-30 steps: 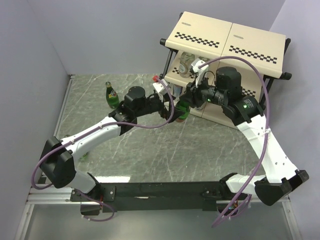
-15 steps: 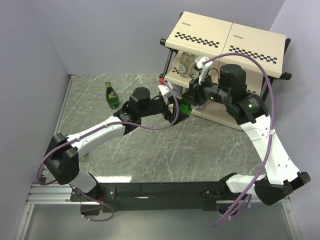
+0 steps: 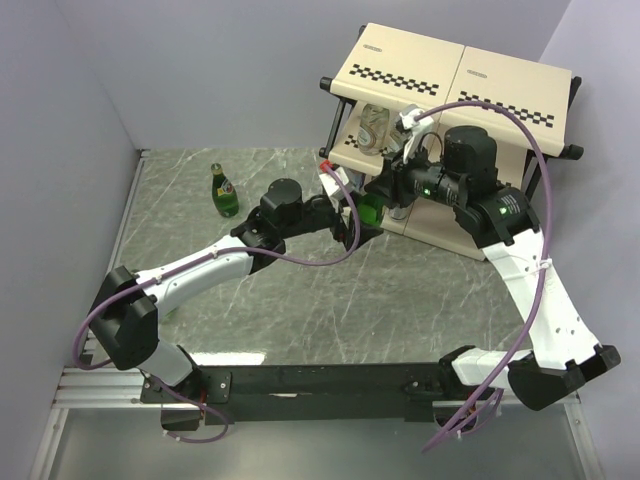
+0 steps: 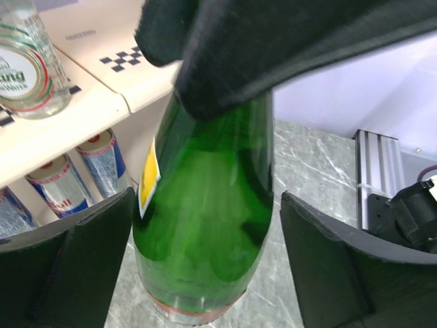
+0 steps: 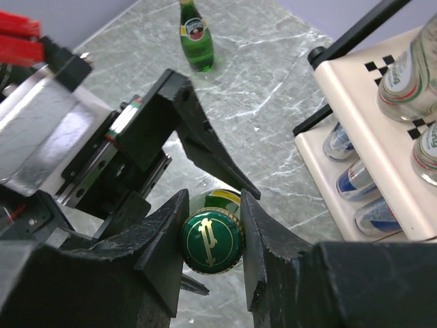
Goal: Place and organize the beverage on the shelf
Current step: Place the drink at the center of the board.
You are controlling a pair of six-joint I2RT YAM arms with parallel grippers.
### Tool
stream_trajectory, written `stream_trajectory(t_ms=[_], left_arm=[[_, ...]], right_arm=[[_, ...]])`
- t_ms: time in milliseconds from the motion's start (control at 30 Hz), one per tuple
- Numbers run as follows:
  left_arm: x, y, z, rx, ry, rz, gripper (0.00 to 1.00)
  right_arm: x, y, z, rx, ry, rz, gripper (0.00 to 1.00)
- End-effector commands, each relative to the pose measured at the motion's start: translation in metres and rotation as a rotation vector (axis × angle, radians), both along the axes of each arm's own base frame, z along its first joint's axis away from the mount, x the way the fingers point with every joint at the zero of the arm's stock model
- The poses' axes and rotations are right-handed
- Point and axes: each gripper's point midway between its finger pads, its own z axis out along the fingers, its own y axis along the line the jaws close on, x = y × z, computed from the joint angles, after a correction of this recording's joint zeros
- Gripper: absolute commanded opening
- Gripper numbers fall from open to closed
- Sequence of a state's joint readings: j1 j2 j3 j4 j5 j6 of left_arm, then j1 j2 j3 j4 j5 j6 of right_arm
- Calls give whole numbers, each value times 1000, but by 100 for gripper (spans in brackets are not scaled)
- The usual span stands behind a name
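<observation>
Shows a grey-green marbled tabletop (image 3: 300, 300) between pale lilac walls (image 3: 200, 60). Presents a green glass bottle (image 4: 205, 225), yellow label (image 4: 148, 181), gold-marked cap (image 5: 212, 240), upright just before the shelf (image 3: 450, 80). Clamps its neck in the right gripper (image 5: 210, 225); flanks it, untouched, with the left gripper (image 4: 205, 273) spread wide.

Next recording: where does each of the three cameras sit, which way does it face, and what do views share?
Top external: above and behind the arm bases, looking down on the marbled table, left arm, right arm and cream checkered three-tier shelf.
Left wrist: low, facing the shelf; the open left gripper flanks a green glass bottle.
Right wrist: looking down; the right gripper clamps that bottle's cap.
Shared: all show the bottle; both wrists show silver-and-blue cans.
</observation>
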State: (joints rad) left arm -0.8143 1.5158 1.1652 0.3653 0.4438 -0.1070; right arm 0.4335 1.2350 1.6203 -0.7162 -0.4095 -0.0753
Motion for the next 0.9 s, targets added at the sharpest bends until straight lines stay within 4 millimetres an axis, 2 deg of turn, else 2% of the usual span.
stream_trajectory(t_ms=[0,200,400,667,867], left_arm=[[0,-2,12,-34,-72,-6,91],[1,-4,18,-49,-95,-13,88],[4,-10,14,-29,-89,-24,87],[6,-13,18,-13,-96,-31,82],[6,-11,22,-17,-101,-23,85]], right_arm=[[-1,-3,93,178,-247,-1,0],[-1,-3,94,208,-213,13,0],[2,-3,94,227,-195,24,0],[5,-1,87,219,-182,26,0],[9,-3,83,199,-187,14,0]])
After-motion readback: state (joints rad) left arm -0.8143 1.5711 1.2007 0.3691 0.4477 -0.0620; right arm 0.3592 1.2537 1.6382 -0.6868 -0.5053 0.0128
